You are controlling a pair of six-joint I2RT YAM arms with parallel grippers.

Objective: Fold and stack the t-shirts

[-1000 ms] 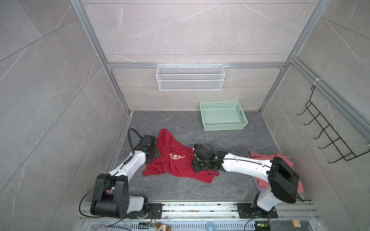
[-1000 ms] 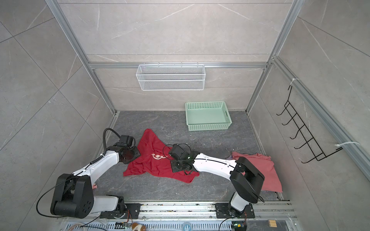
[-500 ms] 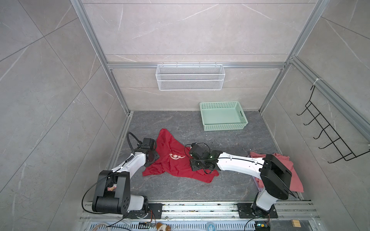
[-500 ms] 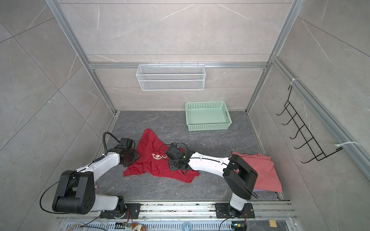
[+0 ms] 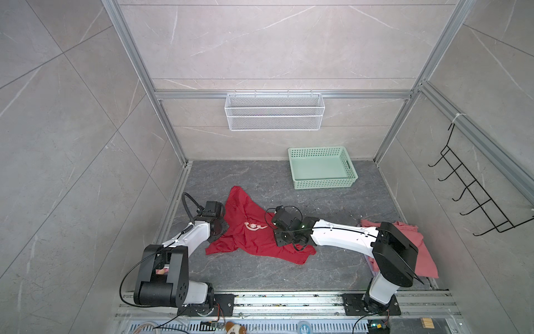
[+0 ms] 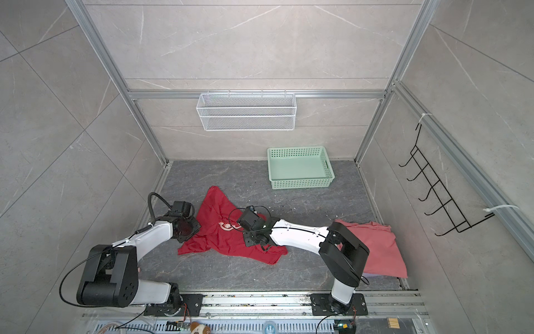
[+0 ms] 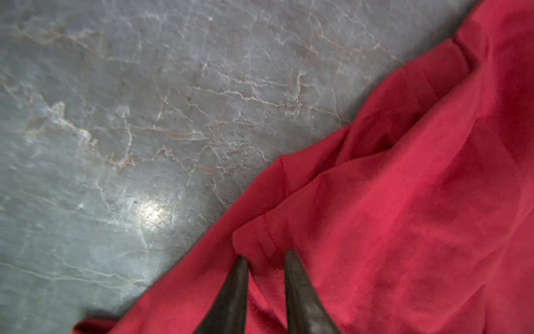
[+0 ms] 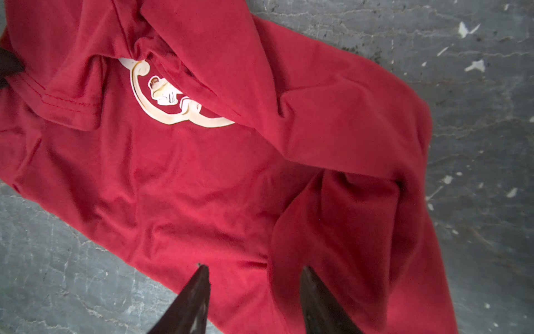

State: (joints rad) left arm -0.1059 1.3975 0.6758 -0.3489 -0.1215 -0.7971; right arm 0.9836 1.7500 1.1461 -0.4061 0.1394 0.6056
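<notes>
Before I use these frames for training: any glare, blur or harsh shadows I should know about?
Left wrist view: a bright glare patch on the grey floor, and the red t-shirt looks soft; right wrist view: the chest print is sharp, the gripper fingertips are dark silhouettes; in both top views the light is even, shadows faint.

Pink t-shirt (image 6: 384, 248): part hidden behind right arm (image 6: 344, 254). Lavender t-shirt (image 6: 372, 276): sliver only, under pink. Red t-shirt (image 8: 202, 188): print (image 8: 161, 95) part-covered by fold; edges cropped in both wrist views.
</notes>
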